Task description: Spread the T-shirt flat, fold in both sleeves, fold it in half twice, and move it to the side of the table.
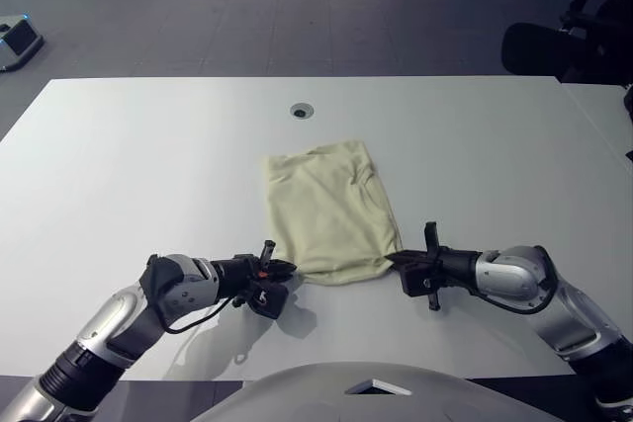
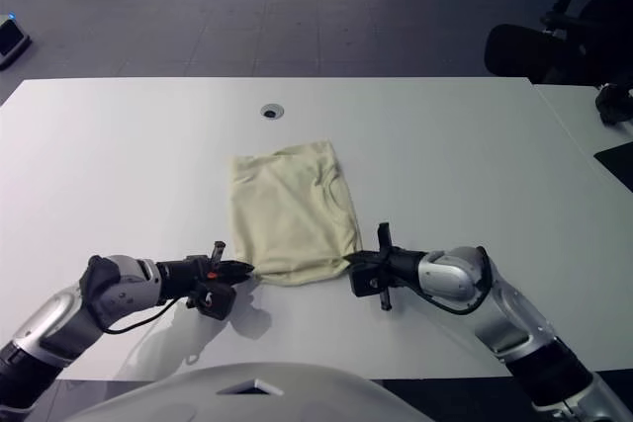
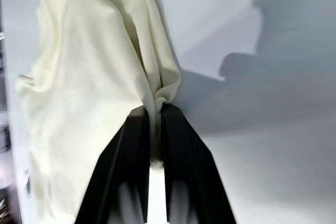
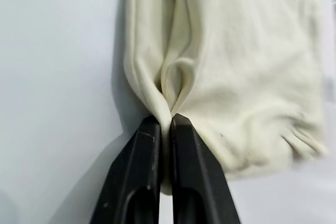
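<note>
White bench [image 1: 119, 165] spread wide in front of me. The T-shirt [image 1: 331, 214] lies about mid-bench, a pale yellow panel folded narrow, with its long side running near to far and a few wrinkles on the far-right part.

Left pincer [image 1: 285, 267] sits at the near-left corner, clenched on a pinch of fabric. In the wrist view the cloth bunches up right between the black fingers [image 3: 176, 145]. Right pincer [image 1: 394, 261] is at the near-right corner, likewise clamped on the hem, with a pleat gathered into its grip. Both arms are low, just over the bench surface.

By my read the sleeves are in and a half-fold comes next, near edge carried over to the far edge.

This cloth looks light, soft and limp, so I expect it to sag between my two grips and the layers to slide on each other. The corners are the right hold, provided every layer is in the pinch. A shallow bite on thin knit could slip, so I'd lift slow and level.

A small round cable hole [image 1: 302, 111] sits just beyond the far edge of the shirt.
</note>
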`<state>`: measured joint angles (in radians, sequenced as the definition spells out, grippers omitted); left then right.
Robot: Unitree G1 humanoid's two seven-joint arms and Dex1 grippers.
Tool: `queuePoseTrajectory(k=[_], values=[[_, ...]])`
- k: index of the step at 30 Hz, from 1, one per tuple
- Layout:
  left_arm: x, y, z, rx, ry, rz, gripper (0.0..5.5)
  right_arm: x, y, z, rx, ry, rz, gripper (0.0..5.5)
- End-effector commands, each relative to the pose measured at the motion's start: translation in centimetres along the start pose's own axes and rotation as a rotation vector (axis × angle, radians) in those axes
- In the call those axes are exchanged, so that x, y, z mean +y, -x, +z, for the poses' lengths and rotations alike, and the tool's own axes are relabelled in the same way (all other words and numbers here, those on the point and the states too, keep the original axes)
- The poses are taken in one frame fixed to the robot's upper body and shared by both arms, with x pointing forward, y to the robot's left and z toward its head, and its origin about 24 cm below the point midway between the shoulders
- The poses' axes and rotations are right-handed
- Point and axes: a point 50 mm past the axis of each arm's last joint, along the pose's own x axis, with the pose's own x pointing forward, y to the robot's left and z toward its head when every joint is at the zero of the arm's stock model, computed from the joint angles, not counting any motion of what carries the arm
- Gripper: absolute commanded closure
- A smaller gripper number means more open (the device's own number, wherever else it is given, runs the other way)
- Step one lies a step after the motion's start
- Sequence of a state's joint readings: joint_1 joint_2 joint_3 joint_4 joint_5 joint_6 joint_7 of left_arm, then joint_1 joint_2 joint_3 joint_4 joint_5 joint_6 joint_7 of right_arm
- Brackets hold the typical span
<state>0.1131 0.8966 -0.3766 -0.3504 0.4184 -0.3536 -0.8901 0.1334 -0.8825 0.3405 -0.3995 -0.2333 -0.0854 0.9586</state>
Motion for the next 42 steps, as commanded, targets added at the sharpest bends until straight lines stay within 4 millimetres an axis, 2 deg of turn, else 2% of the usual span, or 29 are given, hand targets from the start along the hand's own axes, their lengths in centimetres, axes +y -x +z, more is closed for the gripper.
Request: queuePoseTrajectory(k=[1,6,10,14,17,22,28,35,42], values=[[-1.5,1.3,-0.6,0.012,0.067,-0.201,5.36,1.4,1.1,0.1,-0.012,-0.117,0.160,5.43],[-1.4,2.4,1.4,-0.109,0.274,-0.275,5.36,1.3,2.2,0.8,-0.050,-0.247,0.233,5.43],[-0.2,3.4,2.0,-0.197,0.455,-0.316,5.36,1.0,3.7,2.1,-0.153,-0.441,0.352,5.43],[2.6,4.8,1.5,-0.283,0.624,-0.302,5.36,-1.5,5.4,3.2,-0.276,-0.576,0.421,5.43],[4.8,6.0,0.3,-0.339,0.742,-0.284,5.36,-3.7,6.2,3.2,-0.354,-0.651,0.415,5.43],[7.0,6.9,-1.9,-0.415,0.870,-0.256,5.36,-7.8,6.7,1.6,-0.416,-0.772,0.365,5.43],[9.9,5.7,-4.0,-0.487,0.957,-0.191,5.36,-11.0,5.6,-0.9,-0.405,-0.859,0.329,5.43],[12.5,3.5,-6.7,-0.475,1.017,-0.098,5.37,-12.4,3.3,-4.0,-0.327,-0.909,0.299,5.43],[12.5,2.1,-8.5,-0.431,1.053,-0.055,5.37,-12.5,2.2,-6.3,-0.278,-0.958,0.218,5.43]])
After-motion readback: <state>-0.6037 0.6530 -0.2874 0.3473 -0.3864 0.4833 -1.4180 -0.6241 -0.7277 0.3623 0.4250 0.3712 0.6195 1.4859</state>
